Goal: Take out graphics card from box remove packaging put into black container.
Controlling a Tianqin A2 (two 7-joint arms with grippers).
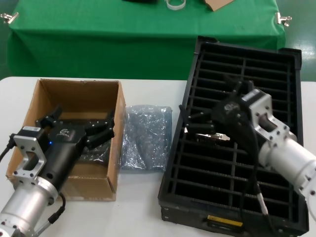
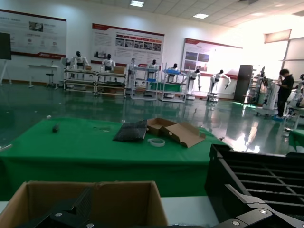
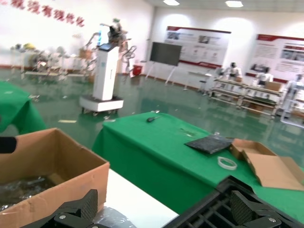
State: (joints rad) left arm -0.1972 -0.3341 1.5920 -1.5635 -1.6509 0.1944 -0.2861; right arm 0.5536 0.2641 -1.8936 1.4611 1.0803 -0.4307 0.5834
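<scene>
The graphics card, a dark board with a silver end bracket, stands in a slot of the black container. My right gripper hovers open just above it, and nothing sits between its fingers in the right wrist view. The empty packaging, a crinkly grey bag, lies on the white table between the box and the black container. My left gripper is open above the box, holding nothing. The left wrist view shows the box's far wall and the container's corner.
More grey bags lie inside the box under the left gripper. A green-covered table stands behind, with a tape ring and cardboard pieces on it. The container carries a yellow label on its near end.
</scene>
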